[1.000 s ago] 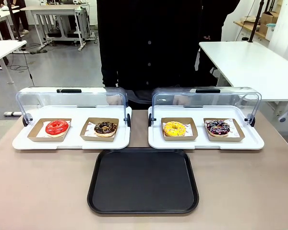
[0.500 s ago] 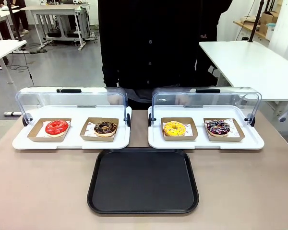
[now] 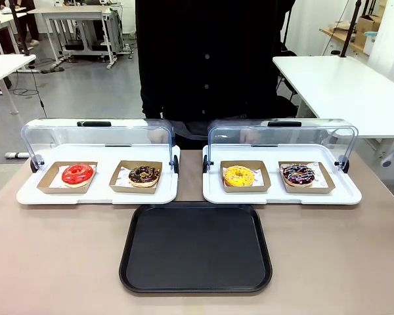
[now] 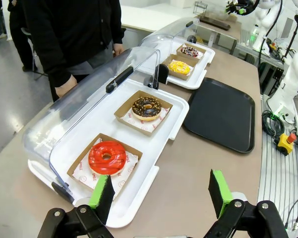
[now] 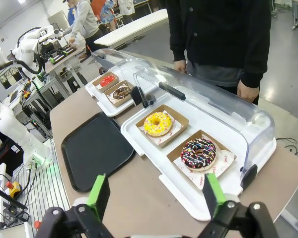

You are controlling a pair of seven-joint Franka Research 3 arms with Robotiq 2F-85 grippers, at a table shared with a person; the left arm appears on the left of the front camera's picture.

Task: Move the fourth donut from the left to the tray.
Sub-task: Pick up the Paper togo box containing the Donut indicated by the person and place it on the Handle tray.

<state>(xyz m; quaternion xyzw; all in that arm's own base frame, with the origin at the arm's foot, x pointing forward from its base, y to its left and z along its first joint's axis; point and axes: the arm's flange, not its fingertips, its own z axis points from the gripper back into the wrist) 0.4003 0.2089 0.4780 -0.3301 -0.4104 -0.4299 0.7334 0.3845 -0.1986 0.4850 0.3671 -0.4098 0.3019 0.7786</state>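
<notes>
Fourth donut [image 3: 298,174] sits farthest right in its brown holder [image 3: 324,185] on the right display tray [image 3: 282,197], whose clear lid [image 3: 282,136] is tipped back, leaving it reachable. The black tray [image 3: 196,249] lies bare just in front on the tabletop [image 3: 52,262], ready to receive it. The left hand [image 4: 161,191] and right hand [image 5: 155,193] both gape, holding nothing.

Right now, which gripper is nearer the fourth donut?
Right. The right gripper hangs on the side of the fourth donut; the left gripper is on the side of the red donut, at the row's other end.
</notes>
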